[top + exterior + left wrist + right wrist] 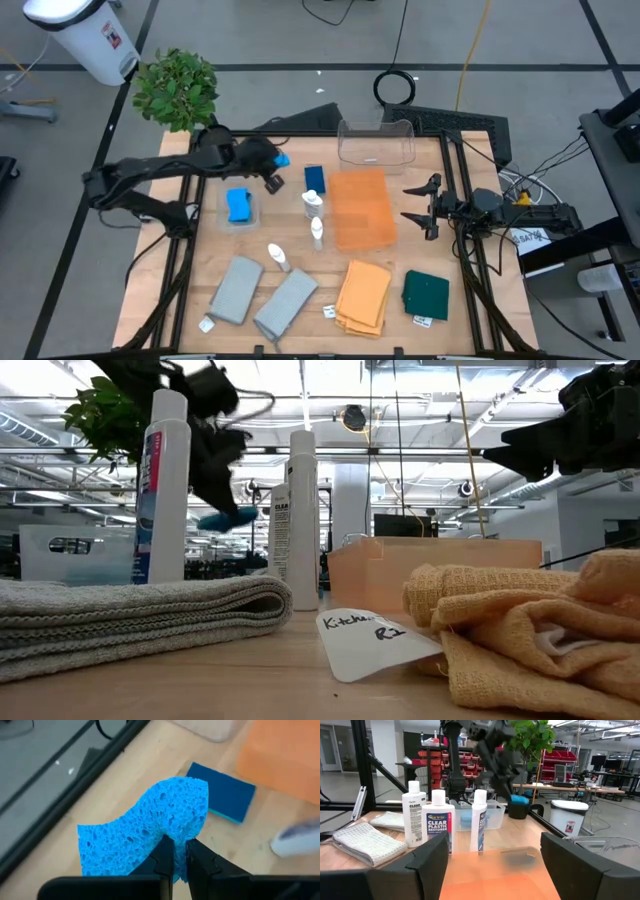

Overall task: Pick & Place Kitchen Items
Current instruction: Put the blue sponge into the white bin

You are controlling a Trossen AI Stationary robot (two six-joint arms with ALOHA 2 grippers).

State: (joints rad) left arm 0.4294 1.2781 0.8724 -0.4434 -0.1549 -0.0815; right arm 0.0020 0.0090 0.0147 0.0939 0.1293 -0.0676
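Pinching hard: the left gripper (179,851) has its two dark fingers (162,855) closed almost together on a light blue sponge (150,827), which buckles into an S-curve around them. Grip sits at one edge of the sponge, not its middle; most of the foam hangs free beyond the tips.

High view: left gripper (272,166) is above the far-left part of the table (395,300), sponge (281,159) showing as a blue scrap at its tip. Low view shows it lifted clear of the wood.

Just beyond the held sponge, a dark blue sponge (314,179) lies flat on the table. Another bright blue sponge (238,205) rests in a small clear bin (222,208) near the left arm. Three white bottles (311,203) are grouped mid-table, two upright beside the orange tray (362,208), one upright nearer. Grey cloths (286,302), orange cloth (364,294) and dark green cloth (427,296) line the near edge. A larger clear bin (376,142) is at the far side.

Right gripper (422,207) waits at the right of the tray, fingers spread wide, holding nothing.

Risks, as judged:
- Edge grip on soft foam: a quick swing could let the sponge spring out from between the fingers.
- Release onto the small bin: the bent sponge may rebound and land on the rim or outside.
- Path toward the tray passes the upright bottles; a low carry could topple them.
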